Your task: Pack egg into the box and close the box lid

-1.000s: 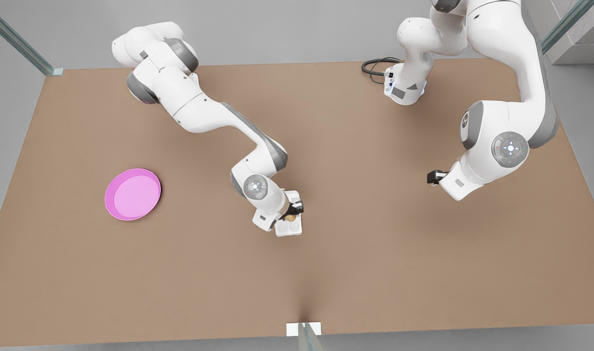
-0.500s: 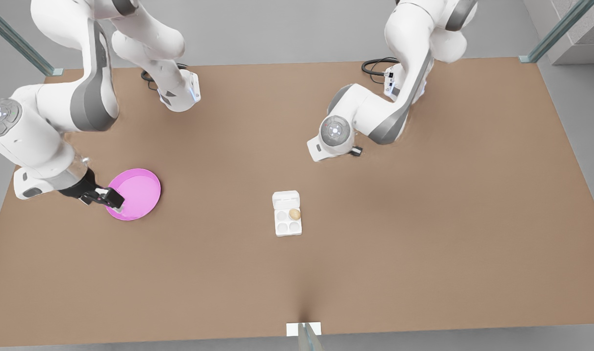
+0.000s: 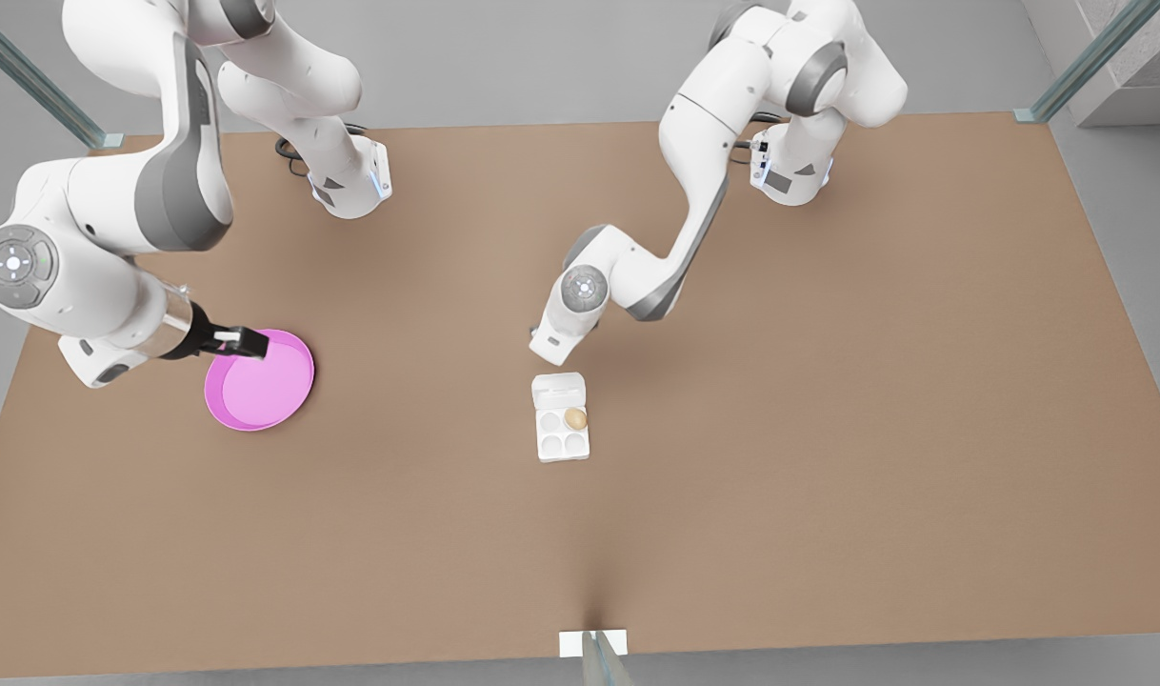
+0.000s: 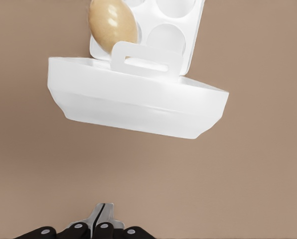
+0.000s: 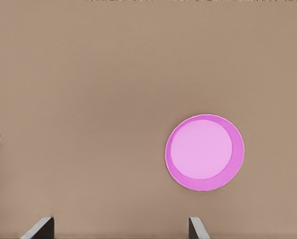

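The egg [image 3: 575, 418] sits in one cup of the box [image 3: 563, 434], the cup nearest the hinge on the front view's right. The box lid [image 3: 558, 390] stands open, its outer shell turned toward the left gripper [image 4: 104, 219], so the egg looks packed and we judge closing the lid is what remains.

Left gripper: near the lid on its hinge side, not touching, fingers pressed together, nothing held. Box lies straight ahead of it, lid first, tray beyond. Lid's long edge runs across the line of approach.

Right gripper [image 3: 245, 342]: over the rim of the pink plate [image 3: 259, 379], well apart from the box, fingers spread wide in its wrist view, empty; this arm waits. Left arm is clearly nearer.

Count: one egg, one box with four cups (three empty), one lid, one plate, two arms.
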### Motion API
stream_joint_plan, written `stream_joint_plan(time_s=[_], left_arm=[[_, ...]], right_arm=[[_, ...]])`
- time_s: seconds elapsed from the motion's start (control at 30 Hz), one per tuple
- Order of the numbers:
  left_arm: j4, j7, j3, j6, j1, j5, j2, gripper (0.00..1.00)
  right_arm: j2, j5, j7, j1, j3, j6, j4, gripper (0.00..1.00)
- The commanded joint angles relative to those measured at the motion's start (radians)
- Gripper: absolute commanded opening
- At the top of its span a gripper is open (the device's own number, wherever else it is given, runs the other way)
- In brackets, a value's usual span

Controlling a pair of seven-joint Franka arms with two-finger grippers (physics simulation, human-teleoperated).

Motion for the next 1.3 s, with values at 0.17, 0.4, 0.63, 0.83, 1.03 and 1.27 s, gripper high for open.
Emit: stream_joint_plan(time_s=[0.17,0.4,0.63,0.83,1.03,1.27], left_arm=[[0.001,-0.485,0.0,0.191,0.017,0.058,0.033,0.21],[0.049,-0.459,0.038,0.202,0.021,0.058,0.059,0.21],[0.073,-0.427,0.037,0.202,0.086,0.057,0.07,0.21],[0.125,-0.422,0.038,0.099,0.165,0.06,0.039,0.35],[0.403,1.069,0.118,-0.973,0.664,0.274,-0.321,1.0],[0.194,1.25,0.005,-0.893,0.706,0.425,-0.556,1.0]], right_arm=[[-0.004,0.001,-0.13,-0.013,-0.004,-0.056,0.008,1.0],[-0.002,-0.002,-0.13,-0.014,-0.004,-0.056,0.015,1.0],[-0.002,-0.008,-0.129,-0.021,-0.005,-0.056,0.015,1.0],[0.0,-0.016,-0.127,-0.018,-0.005,-0.055,0.031,1.0],[0.0,-0.016,-0.126,-0.018,-0.005,-0.053,0.029,1.0],[0.0,-0.018,-0.124,-0.007,-0.004,-0.05,0.029,1.0]])
